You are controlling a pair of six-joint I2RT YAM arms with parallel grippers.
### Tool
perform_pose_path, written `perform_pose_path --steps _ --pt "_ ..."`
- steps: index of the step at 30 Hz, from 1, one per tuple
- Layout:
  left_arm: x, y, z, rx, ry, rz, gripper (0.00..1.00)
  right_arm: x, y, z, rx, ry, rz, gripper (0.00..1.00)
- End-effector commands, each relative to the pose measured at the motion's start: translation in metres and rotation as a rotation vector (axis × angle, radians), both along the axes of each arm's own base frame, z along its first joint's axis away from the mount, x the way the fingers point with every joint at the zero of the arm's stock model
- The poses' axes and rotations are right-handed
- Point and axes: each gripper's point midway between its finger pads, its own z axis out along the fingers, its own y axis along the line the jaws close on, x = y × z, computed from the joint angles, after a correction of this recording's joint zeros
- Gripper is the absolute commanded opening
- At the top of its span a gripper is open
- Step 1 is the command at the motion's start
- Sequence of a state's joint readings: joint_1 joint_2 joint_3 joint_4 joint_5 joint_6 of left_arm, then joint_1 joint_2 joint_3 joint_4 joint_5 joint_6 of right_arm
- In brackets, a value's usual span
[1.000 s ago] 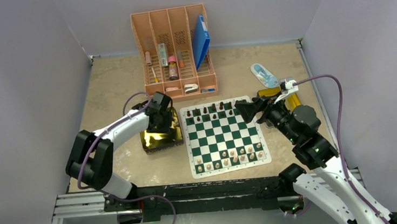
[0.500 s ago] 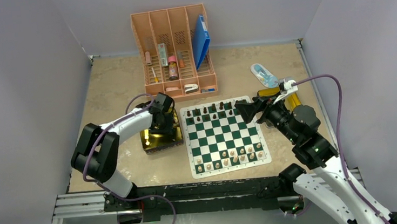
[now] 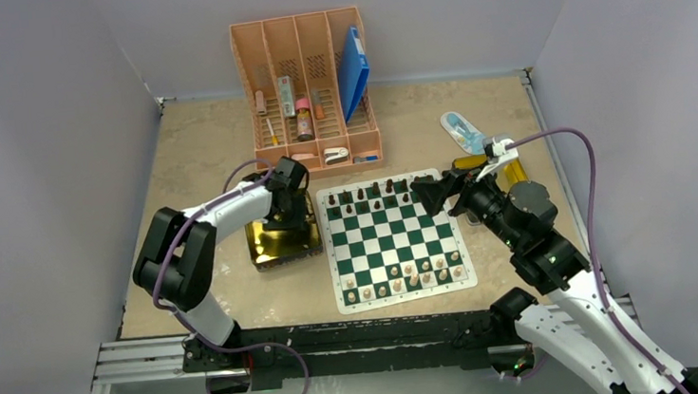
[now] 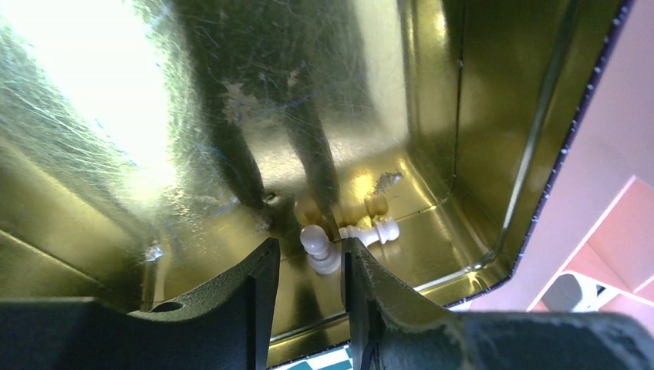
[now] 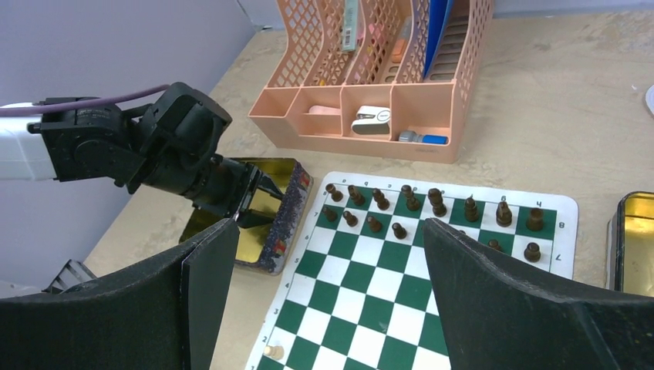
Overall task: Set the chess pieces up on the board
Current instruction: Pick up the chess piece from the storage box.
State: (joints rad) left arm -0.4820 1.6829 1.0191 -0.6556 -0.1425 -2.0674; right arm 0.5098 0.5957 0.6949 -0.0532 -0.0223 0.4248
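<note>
Beige tabletop, grey walls: left arm down in the tin for a pale pawn

Beige table inside grey walls held the board (image 3: 392,237), a green-and-white mat. The dark pieces (image 3: 375,193) stood along its far rows and the pale pieces (image 3: 409,274) along its near rows, with gaps in the pale camp. Just left of the board sat a gold tin (image 4: 478,116). The left gripper (image 4: 308,247) reached down into it, its jaws narrow but not closed. A pale pawn (image 4: 318,248) stood on the tin floor just beyond the tips, in line with the gap. No finger looked to be touching it. A second pale piece (image 4: 372,230) lay on its side close behind, near the tin's corner.

The step in hand appeared to be picking that pawn out. To do it well, the fingers would likely need to go a little deeper, so that the pads took the pawn low on its stem rather than at its round head, where it could squirt out. They should close slowly and squarely, keeping clear of the lying piece and the tin wall. A straight lift before any sideways travel would spare the rim.

The right gripper (image 5: 329,225) hovered over the board's far right part, jaws wide and empty. It was best kept high there, away from the dark ranks. A pink organiser (image 3: 307,86) stood behind, close by
</note>
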Motion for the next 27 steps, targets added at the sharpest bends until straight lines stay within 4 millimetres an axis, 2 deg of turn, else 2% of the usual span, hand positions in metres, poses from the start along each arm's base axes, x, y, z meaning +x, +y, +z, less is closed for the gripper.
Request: perform_pose_path --steps 1,11,19,23,27 --pt "-0.005 0.002 0.001 -0.014 0.050 0.059 0.33 0.002 0.002 0.012 0.009 -0.053 0.011 0.91" --pt "-0.006 0.000 -0.003 -0.024 0.051 0.035 0.30 0.002 -0.001 0.016 0.009 -0.060 -0.003 0.91" --pt "-0.013 -0.009 -0.005 -0.046 0.129 0.021 0.27 -0.001 -0.002 0.015 0.013 -0.053 -0.001 0.91" --pt "-0.019 -0.003 -0.008 -0.034 0.145 0.049 0.17 -0.002 -0.002 0.018 0.019 -0.057 -0.002 0.91" --pt "-0.020 0.005 -0.002 -0.017 0.111 0.076 0.07 -0.003 -0.002 0.020 0.025 -0.059 -0.002 0.91"
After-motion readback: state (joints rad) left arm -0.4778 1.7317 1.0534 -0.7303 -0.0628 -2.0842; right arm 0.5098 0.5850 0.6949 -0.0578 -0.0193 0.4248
